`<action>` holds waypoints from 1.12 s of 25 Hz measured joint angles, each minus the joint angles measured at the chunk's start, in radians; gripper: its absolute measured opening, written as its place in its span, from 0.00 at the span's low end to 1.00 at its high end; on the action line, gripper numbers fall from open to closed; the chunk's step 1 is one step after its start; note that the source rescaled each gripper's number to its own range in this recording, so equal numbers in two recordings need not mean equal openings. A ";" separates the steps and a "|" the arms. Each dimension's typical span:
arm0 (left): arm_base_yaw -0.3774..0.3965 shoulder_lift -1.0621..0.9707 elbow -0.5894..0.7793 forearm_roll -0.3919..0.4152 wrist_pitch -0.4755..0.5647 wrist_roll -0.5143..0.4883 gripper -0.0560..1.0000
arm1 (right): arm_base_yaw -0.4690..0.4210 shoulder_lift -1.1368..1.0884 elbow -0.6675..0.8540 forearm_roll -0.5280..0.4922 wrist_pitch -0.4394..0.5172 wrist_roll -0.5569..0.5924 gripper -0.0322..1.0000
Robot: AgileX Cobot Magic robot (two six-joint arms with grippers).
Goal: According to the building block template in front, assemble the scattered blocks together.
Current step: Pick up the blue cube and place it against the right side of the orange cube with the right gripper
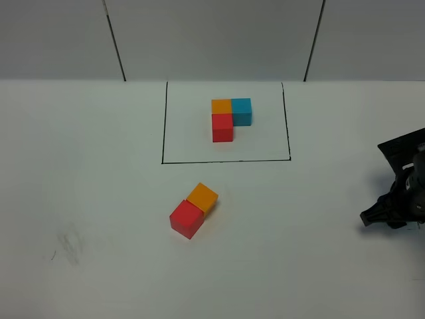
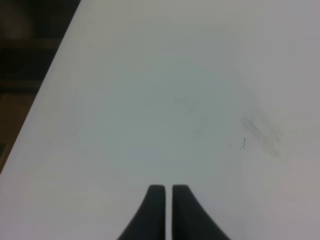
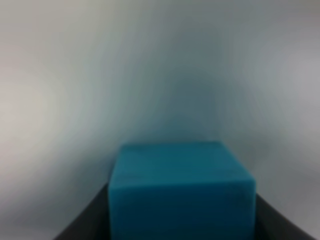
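One matte blue cube (image 3: pixel 182 192) sits clamped in the right hand (image 3: pixel 182 220); left hand (image 2: pixel 168 191) closed.

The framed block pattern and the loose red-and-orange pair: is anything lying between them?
Between the template and the loose pair, only the frame's black front line and bare white table, in the exterior high view.

The blue cube (image 3: pixel 182 195) looks matte, the white table (image 1: pixel 99 199) smooth.
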 joint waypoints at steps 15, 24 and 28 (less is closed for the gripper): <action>0.000 0.000 0.000 0.000 0.000 0.000 0.06 | 0.134 -0.051 0.002 0.151 -0.073 -0.223 0.53; 0.000 0.000 0.000 0.000 0.000 0.000 0.06 | 0.226 -0.051 0.000 0.163 -0.082 -0.272 0.53; 0.000 0.000 0.000 0.000 0.000 0.000 0.06 | 0.259 -0.051 -0.041 0.180 -0.034 -0.284 0.53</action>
